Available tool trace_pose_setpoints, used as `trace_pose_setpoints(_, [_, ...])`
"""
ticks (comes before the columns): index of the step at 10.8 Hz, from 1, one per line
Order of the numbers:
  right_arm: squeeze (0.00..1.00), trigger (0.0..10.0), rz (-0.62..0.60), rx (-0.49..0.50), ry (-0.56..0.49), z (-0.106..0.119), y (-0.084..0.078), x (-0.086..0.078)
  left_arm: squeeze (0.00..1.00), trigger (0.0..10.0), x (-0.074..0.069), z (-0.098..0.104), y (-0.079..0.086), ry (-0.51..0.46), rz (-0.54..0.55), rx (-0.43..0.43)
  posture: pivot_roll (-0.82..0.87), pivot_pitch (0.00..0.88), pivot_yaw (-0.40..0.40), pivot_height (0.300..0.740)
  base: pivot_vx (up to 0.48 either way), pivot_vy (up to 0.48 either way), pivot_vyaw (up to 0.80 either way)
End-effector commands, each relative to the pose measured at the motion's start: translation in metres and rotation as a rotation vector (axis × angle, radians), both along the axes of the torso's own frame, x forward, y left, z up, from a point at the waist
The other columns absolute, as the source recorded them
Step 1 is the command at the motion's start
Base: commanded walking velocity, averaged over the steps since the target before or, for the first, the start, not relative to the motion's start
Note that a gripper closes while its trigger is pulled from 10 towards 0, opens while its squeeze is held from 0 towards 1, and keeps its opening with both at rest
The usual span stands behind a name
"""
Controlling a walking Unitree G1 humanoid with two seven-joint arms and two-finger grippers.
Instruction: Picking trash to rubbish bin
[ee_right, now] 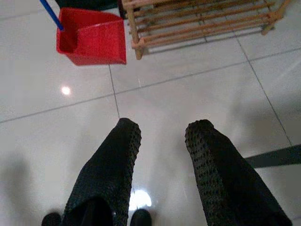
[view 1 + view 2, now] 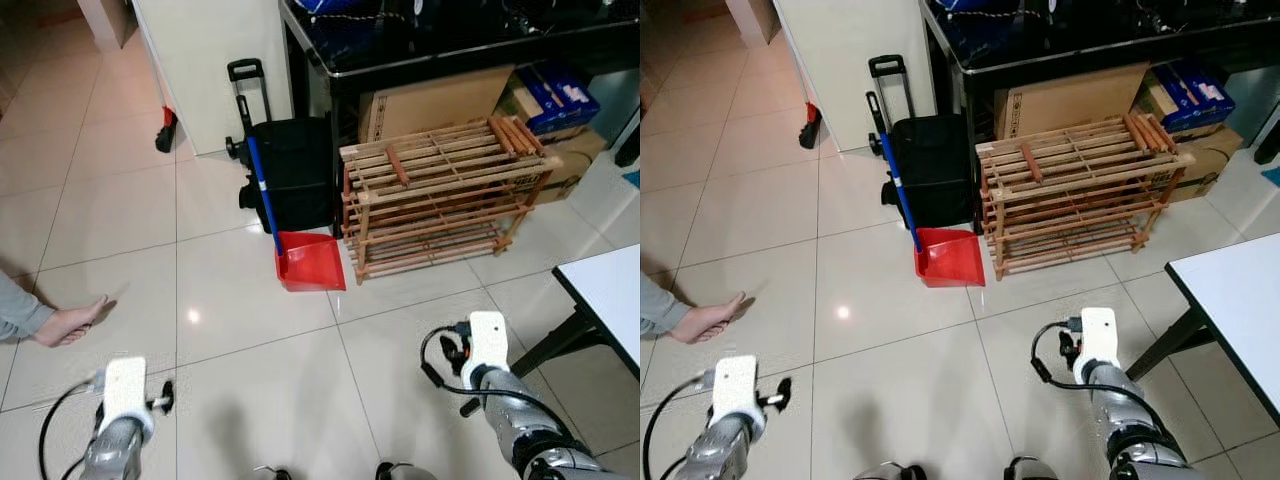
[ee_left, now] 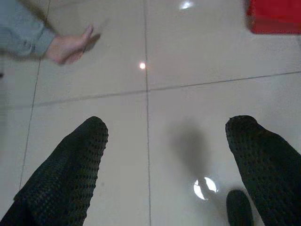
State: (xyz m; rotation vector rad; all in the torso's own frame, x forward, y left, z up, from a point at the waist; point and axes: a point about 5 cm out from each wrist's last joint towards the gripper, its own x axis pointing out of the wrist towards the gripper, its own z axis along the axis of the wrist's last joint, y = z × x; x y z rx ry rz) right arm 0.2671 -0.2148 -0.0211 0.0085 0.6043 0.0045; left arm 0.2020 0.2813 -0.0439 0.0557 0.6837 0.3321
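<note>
searching for trash, we hold both the left pincer [image 3: 164,155] and right pincer [image 1: 160,155] open, empty; red dustpan [image 1: 91,37] lies ahead of the right.

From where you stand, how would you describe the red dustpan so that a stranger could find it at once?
Look at the black table against the far side. On the tiled floor before it, a wooden slatted rack stands beside a black trolley bag. The red dustpan sits at the rack's lower corner, the only red thing with a long blue handle.

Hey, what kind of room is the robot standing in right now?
Probably a home utility or entry corner: a red dustpan on tiled floor, a wooden shoe rack and stored cardboard boxes.
</note>
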Motion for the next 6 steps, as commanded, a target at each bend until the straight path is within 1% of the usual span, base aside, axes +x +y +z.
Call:
trace_pose_setpoints(1, [0.00,10.0,0.027,-0.004,0.044,-0.007,0.008,-0.005,0.00,10.0,-0.006,-0.002,0.006,0.017,0.071,-0.017,-0.14,0.063,0.091,0.740,0.000,0.000,0.00])
trace_pose_setpoints(3, [0.00,10.0,0.062,-0.015,0.070,-0.008,0.015,-0.003,0.00,10.0,-0.007,-0.004,0.004,0.038,0.107,-0.043,-0.13,0.068,0.092,0.740,0.000,0.000,0.00])
trace_pose_setpoints(5, [0.00,10.0,0.096,-0.047,0.111,-0.013,0.018,-0.008,0.00,10.0,-0.012,-0.008,0.003,0.079,0.103,-0.039,-0.14,0.074,0.092,0.740,0.000,0.000,0.00])
trace_pose_setpoints(6, [0.00,10.0,0.129,-0.079,0.145,-0.018,0.020,-0.013,0.00,10.0,-0.014,-0.012,-0.002,0.116,0.056,-0.041,-0.14,0.079,0.087,0.740,0.000,0.000,0.00])
